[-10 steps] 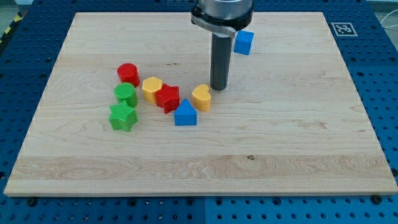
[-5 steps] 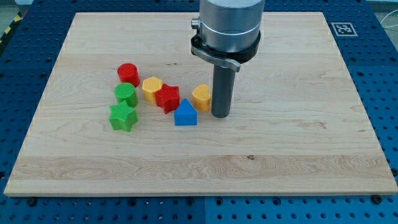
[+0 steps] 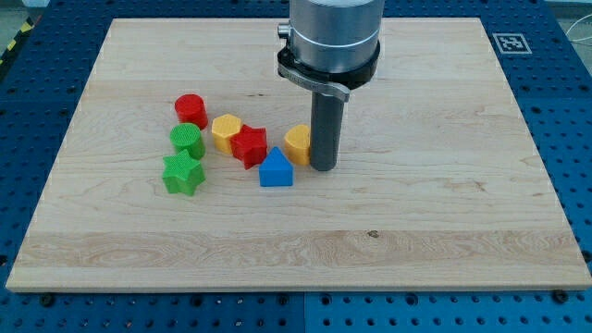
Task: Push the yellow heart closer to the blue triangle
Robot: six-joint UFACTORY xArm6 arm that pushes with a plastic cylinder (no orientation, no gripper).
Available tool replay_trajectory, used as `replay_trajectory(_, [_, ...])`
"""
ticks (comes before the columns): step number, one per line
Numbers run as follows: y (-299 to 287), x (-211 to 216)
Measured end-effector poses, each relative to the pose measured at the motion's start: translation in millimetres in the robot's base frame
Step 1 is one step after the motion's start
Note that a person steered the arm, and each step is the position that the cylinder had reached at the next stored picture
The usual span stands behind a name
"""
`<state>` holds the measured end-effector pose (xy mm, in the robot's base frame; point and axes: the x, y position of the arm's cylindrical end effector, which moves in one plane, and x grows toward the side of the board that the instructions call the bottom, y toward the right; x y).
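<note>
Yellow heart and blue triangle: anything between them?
Nothing. In the camera view the yellow heart sits just above the blue triangle, nearly touching, with no block between. My tip is at the heart's right.

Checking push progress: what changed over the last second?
My tip swung from the top-right of the yellow heart down to its right side, now touching it. The heart slid slightly left, toward the blue triangle. The arm now hides the blue cube. The other blocks and the triangle stayed put.
</note>
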<state>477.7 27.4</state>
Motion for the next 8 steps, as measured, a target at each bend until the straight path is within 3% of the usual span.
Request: replay_trajectory(8, [-8,-19])
